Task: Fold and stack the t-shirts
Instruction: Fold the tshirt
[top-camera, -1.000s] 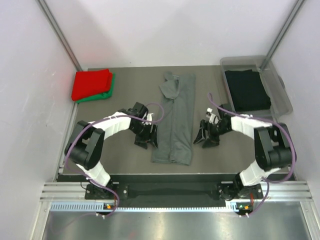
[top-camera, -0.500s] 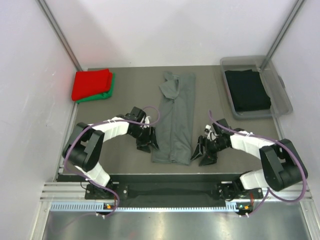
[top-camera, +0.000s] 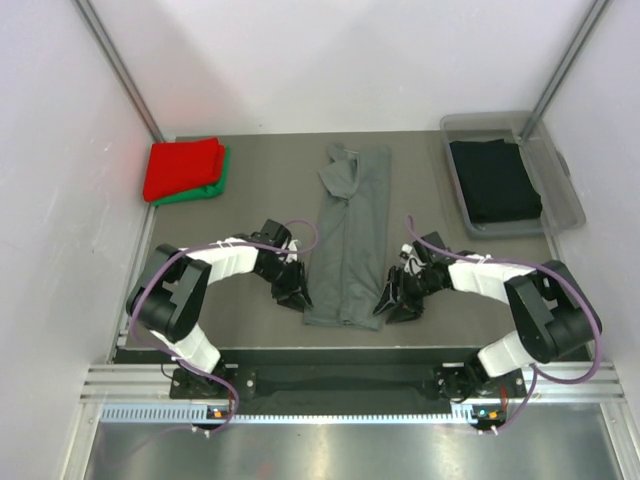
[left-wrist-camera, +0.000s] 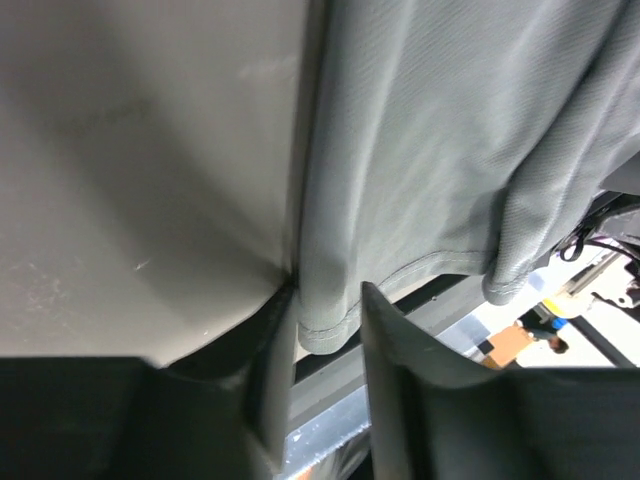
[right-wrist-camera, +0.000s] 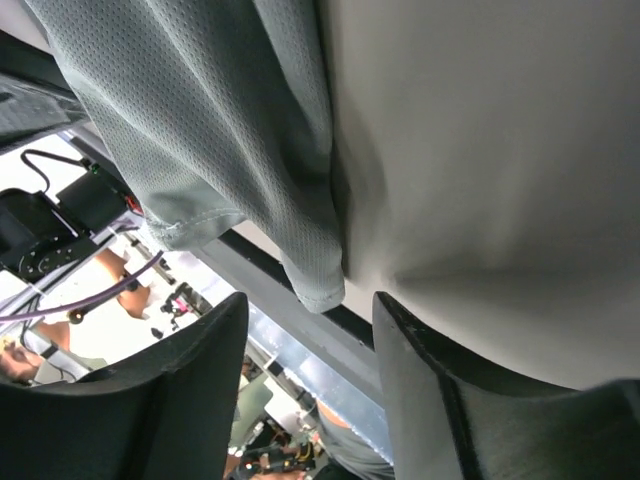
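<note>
Dark grey t-shirt (top-camera: 350, 240): folded lengthwise into a long strip, flat at the middle of the desk (top-camera: 250, 210), collar end far, hem near the front edge.
Left hand (top-camera: 293, 293): low at the near left hem corner, fingers partly spread, cloth corner between them, not clamped.
Right hand (top-camera: 392, 300): low at the near right hem corner, fingers likewise apart, straddling the cloth edge.
Red t-shirt (top-camera: 183, 167): folded, atop the folded green t-shirt (top-camera: 222, 172), far left corner.
Black t-shirt (top-camera: 493, 180): folded, inside the clear plastic tub (top-camera: 566, 198), far right corner.
</note>
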